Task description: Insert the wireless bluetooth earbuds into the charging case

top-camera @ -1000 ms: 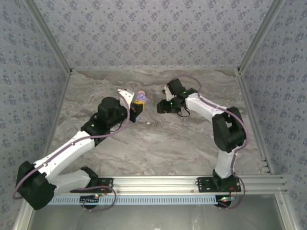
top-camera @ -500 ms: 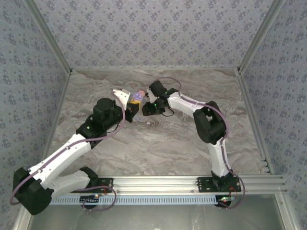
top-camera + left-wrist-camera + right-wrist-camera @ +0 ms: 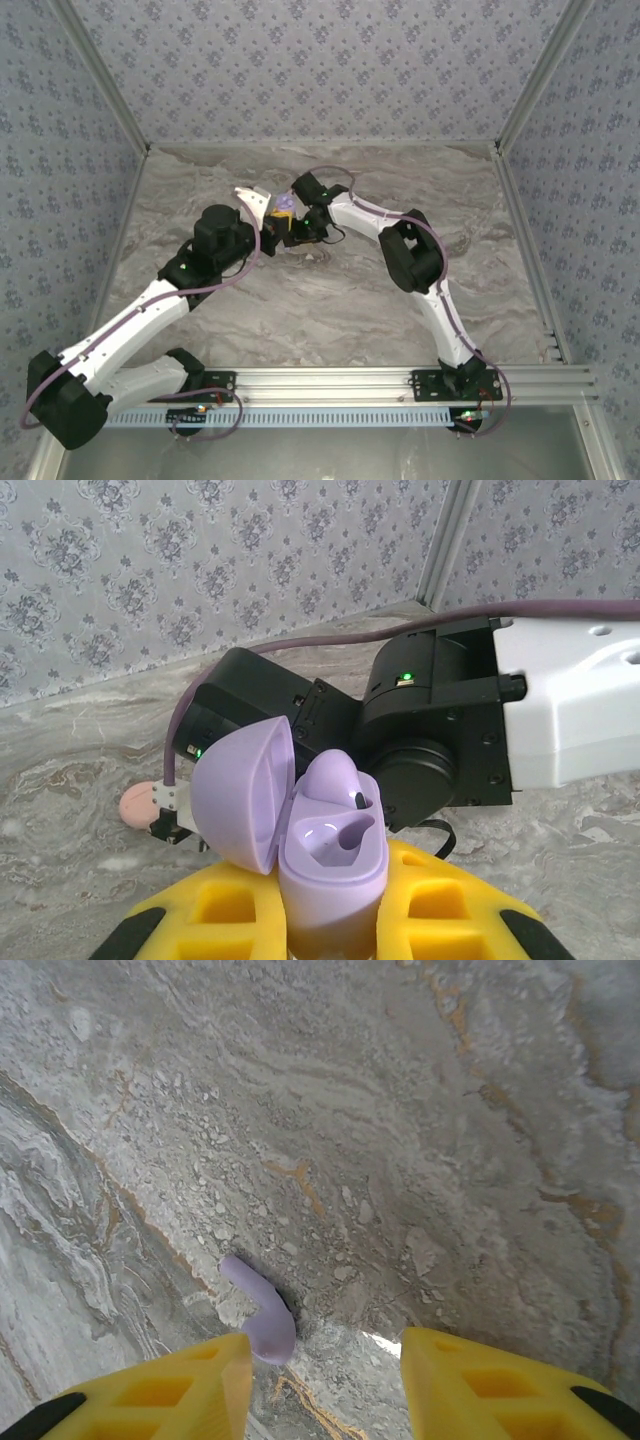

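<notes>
Risk: right gripper [image 3: 320, 1360], jaws part-open and empty, hovers over the small lilac plastic earbud [image 3: 258, 1312] lying on the grey marble table [image 3: 450, 1110], mid-width toward its far edge. It sits off-centre beside 1 finger [image 3: 200, 1380], so closing may flick it away. Nearby, left gripper [image 3: 330, 920] clamps the open lilac charging case [image 3: 335, 865], 1 seated bud [image 3: 338, 780] inside; arms crowded, collision possible. Free socket hidden; pale pink blob [image 3: 140, 805] behind lid [image 3: 240, 795] unidentifiable.

Left gripper [image 3: 330, 920] clamped tight, right gripper [image 3: 325, 1355] parted and pointing down, wrists nearly meeting
</notes>
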You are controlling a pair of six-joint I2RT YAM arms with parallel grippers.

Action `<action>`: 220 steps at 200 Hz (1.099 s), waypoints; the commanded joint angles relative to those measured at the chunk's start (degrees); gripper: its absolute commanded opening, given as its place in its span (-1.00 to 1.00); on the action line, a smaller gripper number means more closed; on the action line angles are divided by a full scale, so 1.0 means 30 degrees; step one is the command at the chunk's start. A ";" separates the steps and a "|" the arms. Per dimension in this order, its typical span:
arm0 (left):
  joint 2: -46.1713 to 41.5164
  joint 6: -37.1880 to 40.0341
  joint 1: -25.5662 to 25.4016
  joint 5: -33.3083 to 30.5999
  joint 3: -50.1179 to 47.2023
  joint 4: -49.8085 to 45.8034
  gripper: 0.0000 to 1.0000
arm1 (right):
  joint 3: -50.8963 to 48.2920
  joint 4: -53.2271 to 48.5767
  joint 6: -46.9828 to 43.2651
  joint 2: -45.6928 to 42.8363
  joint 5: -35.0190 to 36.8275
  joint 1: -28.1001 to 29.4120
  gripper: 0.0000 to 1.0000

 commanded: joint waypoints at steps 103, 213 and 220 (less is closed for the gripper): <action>-0.0712 0.0349 0.0155 -0.0253 -0.0104 0.0350 -0.74 | 0.2571 -0.3053 -0.0533 0.2080 0.1150 0.1116 -0.10; -0.0772 0.0255 0.0172 -0.0143 -0.0291 0.0504 -0.74 | 0.2153 -0.4034 -0.0759 0.1811 0.3688 0.1439 -0.45; -0.0765 0.0259 0.0164 -0.0119 -0.0307 0.0497 -0.74 | 0.1797 -0.3897 -0.0732 0.1508 0.3753 0.1338 -0.46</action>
